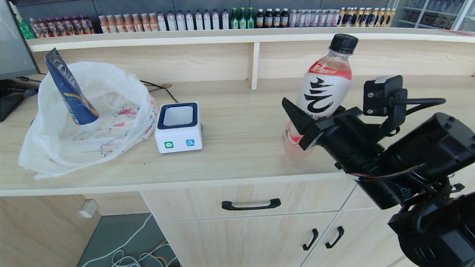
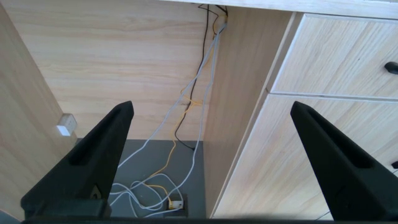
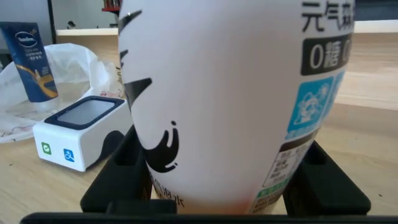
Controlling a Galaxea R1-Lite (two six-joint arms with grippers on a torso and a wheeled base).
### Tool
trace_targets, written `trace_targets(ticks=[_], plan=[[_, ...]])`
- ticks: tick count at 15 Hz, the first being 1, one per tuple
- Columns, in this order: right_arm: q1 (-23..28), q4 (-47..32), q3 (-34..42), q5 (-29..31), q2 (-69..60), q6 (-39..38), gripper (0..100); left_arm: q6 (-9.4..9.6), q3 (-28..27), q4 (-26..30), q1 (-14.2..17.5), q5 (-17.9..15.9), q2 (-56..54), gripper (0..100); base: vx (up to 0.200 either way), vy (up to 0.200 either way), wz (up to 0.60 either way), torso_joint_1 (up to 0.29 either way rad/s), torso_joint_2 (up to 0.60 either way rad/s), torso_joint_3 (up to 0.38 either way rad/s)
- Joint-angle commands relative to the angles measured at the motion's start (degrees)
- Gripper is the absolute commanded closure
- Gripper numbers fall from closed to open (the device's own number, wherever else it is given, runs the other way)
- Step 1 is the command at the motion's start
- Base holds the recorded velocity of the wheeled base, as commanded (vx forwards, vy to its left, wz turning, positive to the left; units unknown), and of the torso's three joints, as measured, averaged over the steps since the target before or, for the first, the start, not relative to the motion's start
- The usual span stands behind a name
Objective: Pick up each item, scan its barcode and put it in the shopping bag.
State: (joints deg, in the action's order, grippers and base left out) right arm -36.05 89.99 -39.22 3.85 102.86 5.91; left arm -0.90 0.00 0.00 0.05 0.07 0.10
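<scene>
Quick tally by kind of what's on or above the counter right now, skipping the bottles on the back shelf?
drink bottle: 1
blue tube, standing in the bag: 1
shopping bag: 1
barcode scanner: 1
Total: 4

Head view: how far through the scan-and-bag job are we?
Done: a blue tube stands in the shopping bag. In hand: the right gripper is shut on the bottle, upright above the counter. To do: scan it over the scanner, then bag it.
</scene>
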Motion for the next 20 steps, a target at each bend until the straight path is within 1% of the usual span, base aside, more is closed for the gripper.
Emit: trace_targets(ticks=[1,2,4,17,19,20], plan=[[0.63,0.01,-0.42,0.10,-0.12,-0.20,100,-0.06,0.00,0.00,0.04,0.01,0.08,0,0.000,0.200,0.00,0.002,0.00,-0.002],[2.03,0.01,-0.33,0.01,-0.30,-0.29,100,-0.06,0.00,0.00,0.04,0.01,0.08,0,0.000,0.200,0.00,-0.017,-0.01,0.007],[3.09,0.01,-0.33,0.01,-0.82,-0.46,100,-0.06,0.00,0.09,0.04,0.01,0.08,0,0.000,0.200,0.00,0.012,0.00,0.002],[3.18,0.01,-0.33,0.01,-0.74,-0.46,100,-0.24,0.00,0.09,0.04,0.01,0.08,0,0.000,0.200,0.00,0.002,0.00,0.003],[2.74,0.01,0.28,0.01,-1.44,-0.29,100,0.02,0.00,0.00,-0.05,0.01,-0.01,0,0.000,0.200,0.00,0.000,0.00,0.002],[2.47,0.01,0.28,0.01,-1.70,-0.29,100,0.02,0.00,0.00,0.04,0.01,-0.01,0,0.000,0.000,0.00,0.000,0.00,0.000]])
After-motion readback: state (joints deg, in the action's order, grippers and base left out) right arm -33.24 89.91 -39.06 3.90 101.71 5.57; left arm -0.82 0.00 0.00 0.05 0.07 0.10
